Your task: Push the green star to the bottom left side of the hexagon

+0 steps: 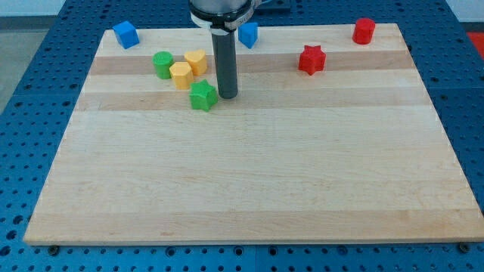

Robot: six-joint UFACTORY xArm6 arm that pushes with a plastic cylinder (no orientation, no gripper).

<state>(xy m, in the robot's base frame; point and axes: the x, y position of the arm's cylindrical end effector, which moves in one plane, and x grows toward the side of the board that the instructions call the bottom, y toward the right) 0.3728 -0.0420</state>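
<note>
Green star point(203, 96): sits just to the view's left of my tip, touching or nearly touching it; a shove from this side would send it toward the view's left.
Tip point(227, 97): my tip is a bare rod with nothing to spread or pinch; it stands on the wood at the star's right flank, which I judge to be the pushing side for a leftward move.
Yellow hexagon point(181, 75): up and to the view's left of my tip, just above-left of the star; the star already lies at its lower right, so the target spot, lower left of it, is likely a short slide farther left.
Second yellow block point(196, 61): beside the hexagon, above-left of my tip, shape unclear.
Green cylinder point(162, 64): farther left of my tip, next to the hexagon; a likely obstacle if the star overshoots.
Blue blocks point(125, 35) and point(248, 35): near the board's top edge, one far left, one just above-right of my tip.
Red star point(311, 60): well to the right of my tip.
Red block point(364, 31): far upper right.
Wooden board point(249, 181): carries everything.
</note>
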